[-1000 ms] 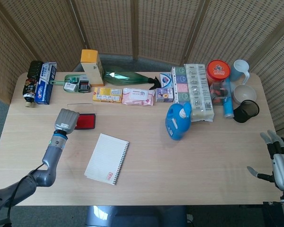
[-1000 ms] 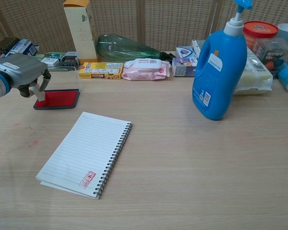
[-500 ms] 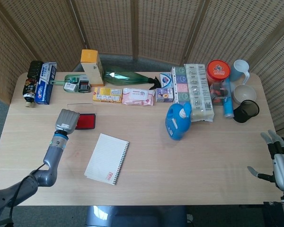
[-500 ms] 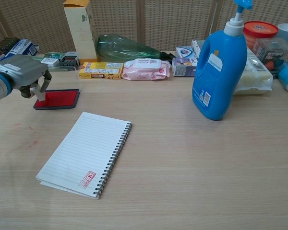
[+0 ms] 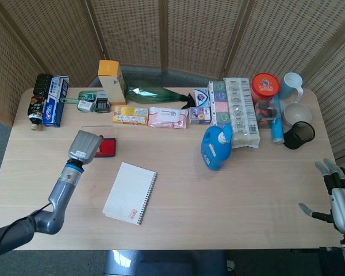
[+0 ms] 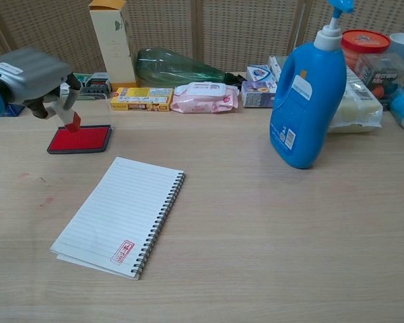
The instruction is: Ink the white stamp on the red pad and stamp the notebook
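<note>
Nearest you, the spiral notebook (image 6: 120, 214) lies open and flat on the table (image 6: 269, 235), with 1 red stamp mark (image 6: 122, 252) near its front corner. Your right hand (image 5: 340, 195) sits off the table's right front corner in the head view, fingers spread apart and holding nothing. Further back on the left, the red ink pad (image 6: 80, 138) lies flat, just behind the notebook's far left corner. Your left hand (image 6: 32, 71) hangs above the pad, fingers curled around the white stamp (image 6: 68, 113), whose red inked face points down and is clear of the pad surface. To the right, the blue pump detergent bottle (image 6: 308, 94) stands upright, well apart from the notebook. Along the far edge runs a row of goods: a yellow box (image 6: 141, 99), a pink wipes pack (image 6: 205, 97), a green plastic bottle (image 6: 178, 67) lying on its side and a tall carton (image 6: 112, 39) standing behind the pad
</note>
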